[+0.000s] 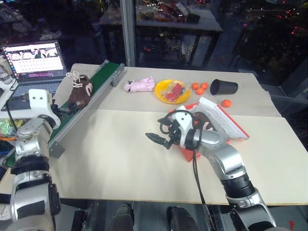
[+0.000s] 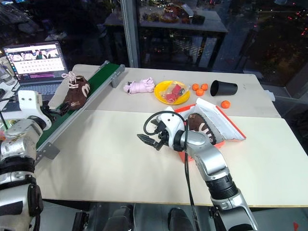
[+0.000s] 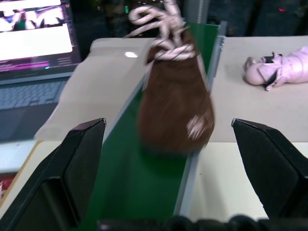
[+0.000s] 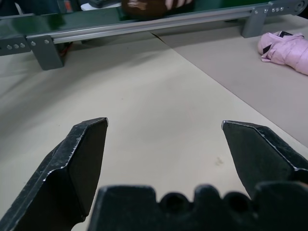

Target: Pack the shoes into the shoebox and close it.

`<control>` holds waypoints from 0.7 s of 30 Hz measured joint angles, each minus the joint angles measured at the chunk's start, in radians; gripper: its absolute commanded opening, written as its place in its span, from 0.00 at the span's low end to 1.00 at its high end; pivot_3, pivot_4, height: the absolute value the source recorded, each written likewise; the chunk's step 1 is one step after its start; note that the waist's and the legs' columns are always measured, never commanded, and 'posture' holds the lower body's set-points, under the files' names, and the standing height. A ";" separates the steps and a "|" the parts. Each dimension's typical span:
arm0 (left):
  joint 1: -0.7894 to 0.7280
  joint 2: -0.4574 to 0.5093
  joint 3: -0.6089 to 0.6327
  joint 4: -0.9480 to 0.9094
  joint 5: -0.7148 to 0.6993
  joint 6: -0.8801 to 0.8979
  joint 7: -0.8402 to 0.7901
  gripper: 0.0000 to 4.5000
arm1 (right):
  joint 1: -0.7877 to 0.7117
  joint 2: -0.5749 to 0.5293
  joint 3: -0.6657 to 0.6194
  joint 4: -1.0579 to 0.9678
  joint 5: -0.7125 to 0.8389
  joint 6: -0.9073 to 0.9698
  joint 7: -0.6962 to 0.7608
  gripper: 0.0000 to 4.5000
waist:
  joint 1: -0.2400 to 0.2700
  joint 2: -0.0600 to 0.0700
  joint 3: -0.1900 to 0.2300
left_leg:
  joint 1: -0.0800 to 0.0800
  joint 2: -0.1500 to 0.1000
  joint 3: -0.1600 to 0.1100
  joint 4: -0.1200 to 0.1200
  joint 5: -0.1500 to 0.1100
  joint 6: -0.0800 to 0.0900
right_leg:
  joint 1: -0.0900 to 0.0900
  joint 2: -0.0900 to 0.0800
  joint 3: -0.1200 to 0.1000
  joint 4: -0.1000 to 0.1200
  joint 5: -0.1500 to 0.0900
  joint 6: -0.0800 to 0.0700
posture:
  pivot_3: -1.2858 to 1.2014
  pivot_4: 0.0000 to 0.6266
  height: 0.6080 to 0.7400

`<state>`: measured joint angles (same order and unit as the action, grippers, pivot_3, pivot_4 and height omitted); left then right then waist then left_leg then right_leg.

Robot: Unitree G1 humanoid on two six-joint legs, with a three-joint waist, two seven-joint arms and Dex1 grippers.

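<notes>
In the left eye view, you are looking at one of the shoes (image 1: 80,92) lying on the green conveyor (image 1: 98,83), well left of the shoebox (image 1: 216,122). The shoebox is sitting open on the bench (image 1: 120,159), lid (image 1: 224,117) tilted up. The left gripper (image 1: 61,109) is sitting just short of the conveyor shoe. The right gripper (image 1: 159,140) is hanging over bare bench just left of the shoebox, holding nothing.

In the right eye view, you are seeing the second shoe (image 2: 201,124) already resting inside the shoebox. The pink plush toy (image 2: 139,86) and yellow plate (image 2: 169,91) are lying beyond the shoebox, not part of the job.

In the left wrist view, the jaws are standing wide apart with the conveyor shoe centred between them a little ahead, untouched, its white laces (image 3: 159,21) at the far end.

In the right wrist view, those jaws are also standing wide apart, facing across the bench toward the conveyor.

You are, by my judgement, in the reach for the second shoe: one is packed, one is waiting. Next you are needing to ease the left gripper forward until the jaws straddle the shoe's body, close firmly, then lift clear of the conveyor rail before carrying it to the shoebox. The lid follows last.
</notes>
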<state>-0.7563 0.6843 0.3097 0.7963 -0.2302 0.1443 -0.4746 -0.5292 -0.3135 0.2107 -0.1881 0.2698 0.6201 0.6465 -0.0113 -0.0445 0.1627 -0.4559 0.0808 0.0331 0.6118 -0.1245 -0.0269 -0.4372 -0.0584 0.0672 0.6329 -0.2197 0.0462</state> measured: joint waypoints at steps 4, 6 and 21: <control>-0.053 -0.001 -0.018 0.086 0.028 -0.042 -0.011 1.00 | -0.008 -0.021 -0.014 0.000 0.000 0.000 0.004 1.00 | -0.003 0.000 0.000 | -0.001 0.000 0.000 0.000 0.000 0.000 | -0.001 0.000 0.000 0.000 0.000 0.000 | 0.52 0.24 0.97; -0.071 -0.001 -0.024 0.131 0.035 -0.054 -0.009 1.00 | -0.009 -0.028 -0.018 0.000 0.000 0.001 0.007 1.00 | -0.004 0.000 0.000 | -0.001 0.000 0.000 0.000 0.000 0.000 | -0.001 0.000 0.000 0.001 0.000 0.000 | 0.52 0.24 0.97; -0.090 0.001 0.038 0.208 -0.001 0.013 0.021 0.12 | -0.015 -0.061 -0.017 0.000 -0.014 0.023 0.020 1.00 | 0.016 0.000 0.000 | 0.000 0.000 0.000 0.003 0.000 -0.001 | -0.002 0.000 0.000 0.008 -0.001 0.000 | 0.52 0.24 0.97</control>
<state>-0.8459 0.6851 0.3479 1.0043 -0.2311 0.1576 -0.4537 -0.5439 -0.3750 0.1934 -0.1883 0.2554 0.6433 0.6665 0.0046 -0.0446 0.1626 -0.4560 0.0806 0.0329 0.6150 -0.1241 -0.0274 -0.4387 -0.0585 0.0672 0.6411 -0.2207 0.0463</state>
